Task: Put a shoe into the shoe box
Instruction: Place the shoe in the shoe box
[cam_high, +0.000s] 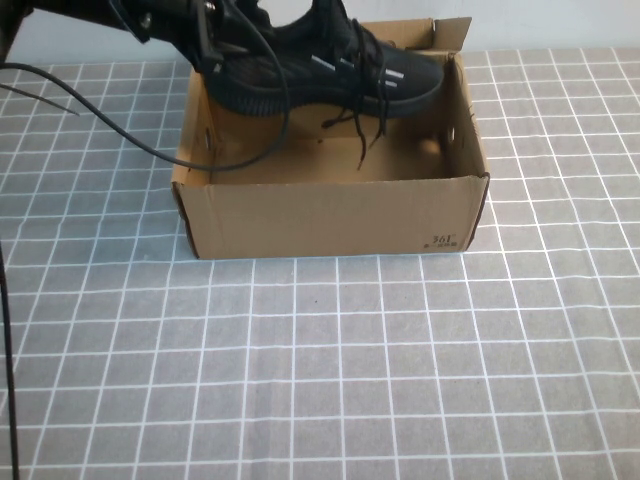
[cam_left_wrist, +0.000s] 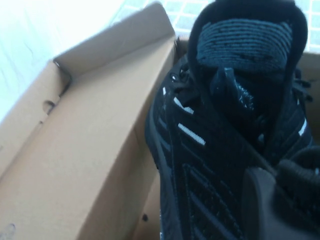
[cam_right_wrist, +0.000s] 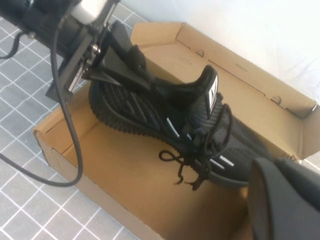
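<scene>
A black mesh shoe (cam_high: 330, 70) with pale side dashes and dangling laces hangs over the open brown shoe box (cam_high: 330, 215), upper centre of frame. The left gripper (cam_right_wrist: 125, 67) clamps its heel. Only the right wrist view shows the white-marked tongue tab and, lower right, the closed, empty right gripper (cam_right_wrist: 285, 200).

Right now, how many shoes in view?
1. The shoe is held over the shoe box by the shut left gripper at its heel; right gripper is shut and hovers nearby.
</scene>
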